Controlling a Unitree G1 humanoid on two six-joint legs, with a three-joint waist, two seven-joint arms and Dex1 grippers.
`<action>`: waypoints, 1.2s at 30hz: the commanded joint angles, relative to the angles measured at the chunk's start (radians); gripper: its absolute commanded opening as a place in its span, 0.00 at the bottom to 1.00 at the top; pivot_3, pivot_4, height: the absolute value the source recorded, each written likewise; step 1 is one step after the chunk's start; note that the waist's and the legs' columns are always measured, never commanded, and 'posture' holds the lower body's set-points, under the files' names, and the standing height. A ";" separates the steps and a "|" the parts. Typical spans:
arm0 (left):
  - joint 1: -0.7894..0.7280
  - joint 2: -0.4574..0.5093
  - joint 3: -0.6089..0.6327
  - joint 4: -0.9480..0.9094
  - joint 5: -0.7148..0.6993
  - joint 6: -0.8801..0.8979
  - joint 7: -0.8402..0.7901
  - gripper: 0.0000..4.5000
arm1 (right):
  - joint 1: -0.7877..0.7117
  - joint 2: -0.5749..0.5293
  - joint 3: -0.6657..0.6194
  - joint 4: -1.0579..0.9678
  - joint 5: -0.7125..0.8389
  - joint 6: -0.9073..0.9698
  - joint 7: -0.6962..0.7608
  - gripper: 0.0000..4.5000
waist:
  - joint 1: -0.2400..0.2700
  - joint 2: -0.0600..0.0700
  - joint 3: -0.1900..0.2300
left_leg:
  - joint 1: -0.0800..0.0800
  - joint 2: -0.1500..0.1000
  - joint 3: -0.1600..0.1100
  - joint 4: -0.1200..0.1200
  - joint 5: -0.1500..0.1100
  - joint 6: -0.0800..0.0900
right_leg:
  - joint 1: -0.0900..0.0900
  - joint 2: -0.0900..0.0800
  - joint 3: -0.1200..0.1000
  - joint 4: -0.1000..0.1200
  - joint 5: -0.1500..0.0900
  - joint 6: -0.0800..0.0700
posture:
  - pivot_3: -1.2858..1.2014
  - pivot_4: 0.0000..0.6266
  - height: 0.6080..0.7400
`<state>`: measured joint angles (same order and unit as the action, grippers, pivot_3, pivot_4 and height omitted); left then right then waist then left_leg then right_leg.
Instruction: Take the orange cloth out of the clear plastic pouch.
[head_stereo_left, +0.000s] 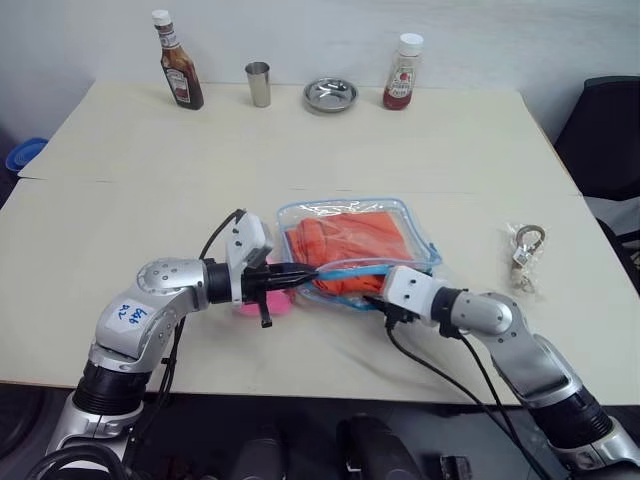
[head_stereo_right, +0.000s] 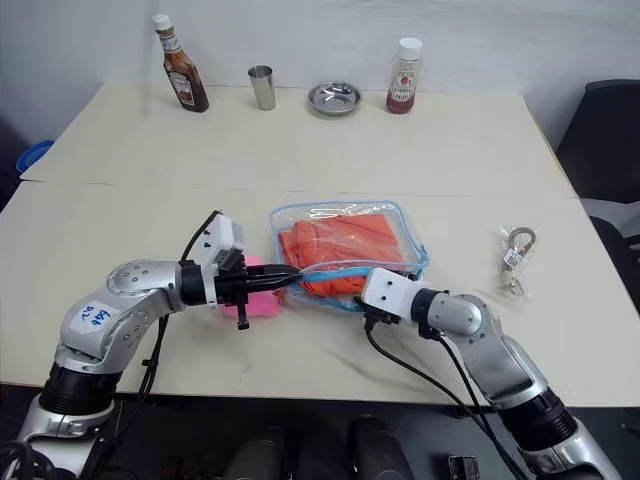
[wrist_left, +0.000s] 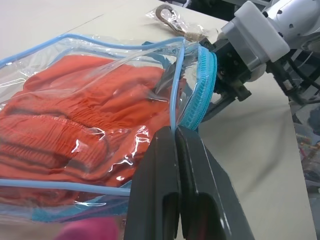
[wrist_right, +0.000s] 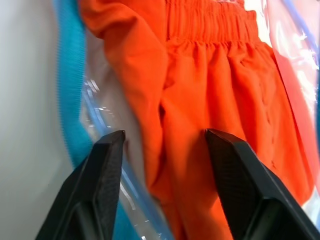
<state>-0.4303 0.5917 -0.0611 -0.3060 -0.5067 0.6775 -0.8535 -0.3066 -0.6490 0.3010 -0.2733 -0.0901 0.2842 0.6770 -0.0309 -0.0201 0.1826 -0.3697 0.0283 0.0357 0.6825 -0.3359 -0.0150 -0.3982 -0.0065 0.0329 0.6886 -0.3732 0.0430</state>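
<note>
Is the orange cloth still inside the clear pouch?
Inside: the orange cloth lies in the clear plastic pouch, whose near edge the left gripper pinches.

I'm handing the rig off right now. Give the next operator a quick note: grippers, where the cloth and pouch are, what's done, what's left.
Left gripper: shut on the clear plastic pouch's blue-edged rim, holding its mouth open.
Right gripper: open, fingers at the pouch mouth with the orange cloth between them, not yet gripped.
The pouch lies at the table's near middle with the cloth inside.
Done: pouch opened and held.
Left: close on the cloth and draw it out.
</note>
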 joint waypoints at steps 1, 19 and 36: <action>-0.012 -0.005 -0.008 -0.028 -0.007 -0.008 -0.006 0.00 | -0.019 0.024 -0.004 0.014 -0.036 -0.020 -0.022 0.59 | 0.001 0.000 0.000 | 0.000 0.000 0.000 0.000 0.000 0.000 | 0.000 0.000 0.000 0.000 0.000 0.000 | 0.52 0.24 1.00; -0.065 -0.061 0.019 0.026 -0.026 0.014 0.036 0.00 | -0.049 0.010 0.087 0.165 -0.175 -0.154 0.053 0.00 | 0.002 -0.002 -0.002 | 0.002 0.000 0.000 0.000 0.000 0.000 | 0.002 0.000 0.000 0.000 0.000 0.000 | 0.52 0.24 1.00; -0.128 -0.078 -0.099 0.242 0.231 -0.212 0.082 0.00 | 0.106 -0.317 0.033 0.005 -0.169 -0.762 0.176 0.00 | 0.006 -0.003 -0.002 | 0.001 -0.001 0.000 0.000 0.000 0.000 | 0.003 -0.001 0.000 -0.003 0.000 0.000 | 0.52 0.24 1.00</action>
<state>-0.5581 0.4833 -0.1555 -0.1013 -0.3575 0.5439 -0.7802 -0.2342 -0.9207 0.3415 -0.2302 -0.3074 -0.3809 0.8019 -0.0253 -0.0234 0.1805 -0.3683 0.0272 0.0354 0.6821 -0.3361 -0.0146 -0.3954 -0.0071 0.0326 0.6851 -0.3731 0.0431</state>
